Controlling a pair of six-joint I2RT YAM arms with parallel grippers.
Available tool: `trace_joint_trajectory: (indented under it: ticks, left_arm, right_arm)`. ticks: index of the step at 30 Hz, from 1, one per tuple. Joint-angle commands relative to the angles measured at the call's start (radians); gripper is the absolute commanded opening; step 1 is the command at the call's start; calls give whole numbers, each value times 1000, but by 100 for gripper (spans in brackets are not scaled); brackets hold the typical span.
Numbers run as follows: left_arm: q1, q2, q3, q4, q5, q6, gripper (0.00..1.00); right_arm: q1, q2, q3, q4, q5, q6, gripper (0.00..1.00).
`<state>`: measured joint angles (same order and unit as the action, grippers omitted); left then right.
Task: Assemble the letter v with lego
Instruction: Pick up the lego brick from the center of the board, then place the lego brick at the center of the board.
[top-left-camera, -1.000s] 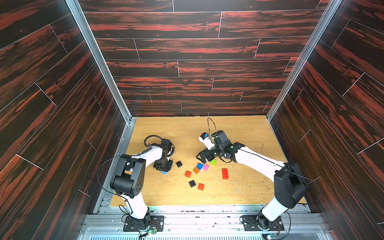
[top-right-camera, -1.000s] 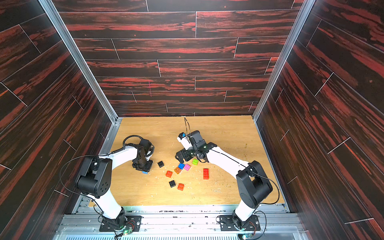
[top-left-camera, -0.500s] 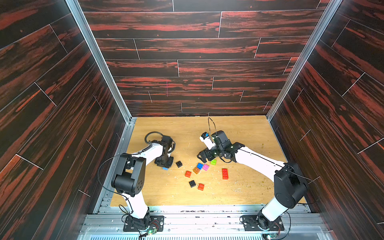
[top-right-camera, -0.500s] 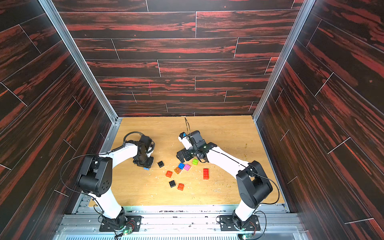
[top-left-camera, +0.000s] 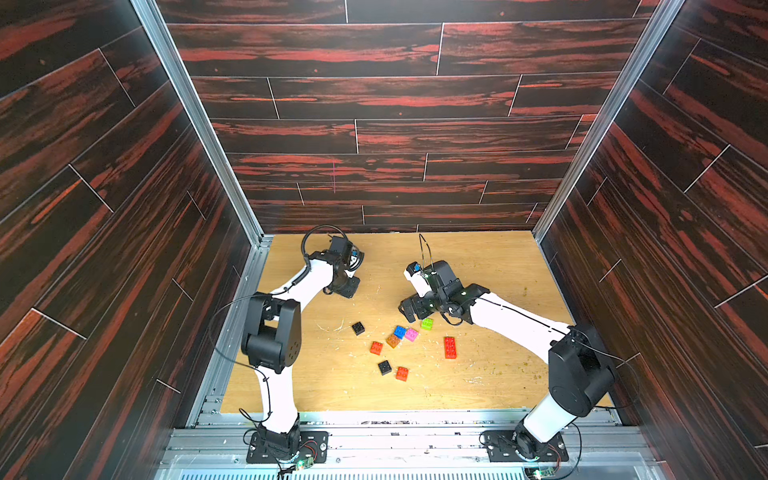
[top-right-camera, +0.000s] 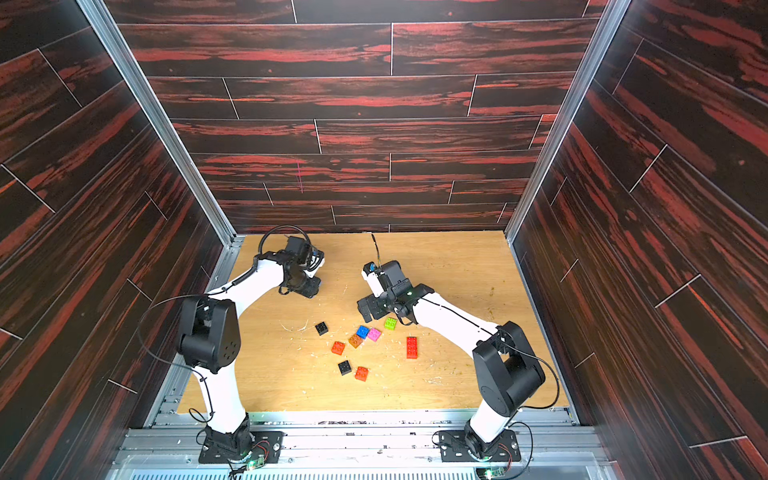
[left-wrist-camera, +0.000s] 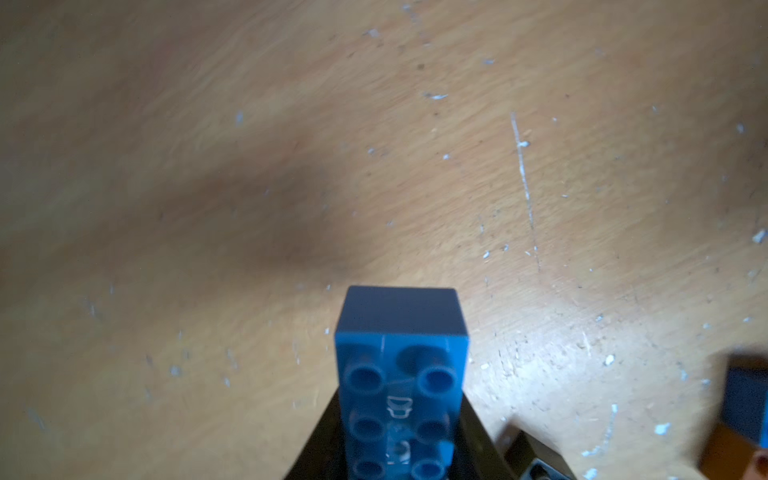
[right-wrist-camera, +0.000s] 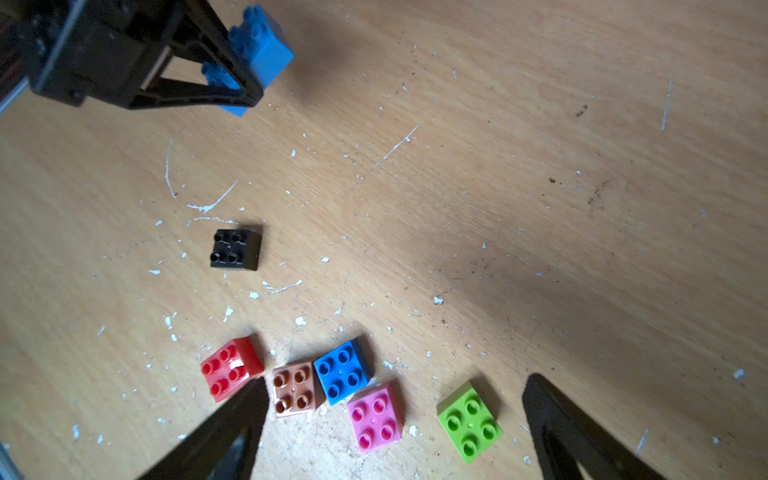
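Note:
My left gripper (left-wrist-camera: 401, 436) is shut on a long light-blue lego brick (left-wrist-camera: 401, 374), held just above the wooden floor (top-left-camera: 478, 270) at the back left. The right wrist view shows that gripper (right-wrist-camera: 245, 89) and its brick (right-wrist-camera: 266, 54). My right gripper (right-wrist-camera: 395, 386) stands open over the loose lego, with the pink brick (right-wrist-camera: 376, 415) and green brick (right-wrist-camera: 469, 419) between its fingers. Beside them lie a blue (right-wrist-camera: 343, 376), a brown-orange (right-wrist-camera: 294, 388) and a red brick (right-wrist-camera: 230, 368), with a black one (right-wrist-camera: 235, 249) farther off. Both top views show the left gripper (top-left-camera: 347, 289) (top-right-camera: 309, 286).
A long red brick (top-left-camera: 449, 347), a second black brick (top-left-camera: 384, 367) and a red-orange brick (top-left-camera: 402, 373) lie nearer the front. Dark wood-pattern walls (top-left-camera: 374, 124) close in the floor on three sides. A metal rail (top-left-camera: 395, 432) carries both arm bases at the front.
The left gripper has carried the light-blue brick away from the loose bricks toward the back wall. The right arm has stayed where it was, still open.

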<state>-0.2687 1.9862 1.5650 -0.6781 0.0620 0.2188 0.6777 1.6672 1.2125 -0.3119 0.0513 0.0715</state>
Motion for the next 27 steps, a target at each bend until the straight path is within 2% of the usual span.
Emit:
trace_joint_trajectory:
  ticks: [1, 8, 13, 16, 24, 27]
  left_arm:
    - [-18, 26, 49, -15, 33, 168, 6]
    - [-42, 145, 186, -78, 63, 338, 6]
    - [-91, 233, 263, -123, -29, 504, 5]
    - [-106, 274, 304, -154, -25, 583, 5]
    - [-110, 336, 384, -171, -7, 694, 6]
    - [-110, 351, 408, -171, -27, 694, 7]
  right_arm:
    - [4, -10, 2, -24, 42, 15, 98]
    - [0, -7, -28, -3, 53, 10, 98]
    - [-2, -4, -30, -6, 68, 7, 99]
    - [-3, -18, -41, 2, 54, 6, 98]
    - [-11, 14, -36, 5, 39, -10, 98]
    - [-13, 35, -31, 12, 35, -12, 98]
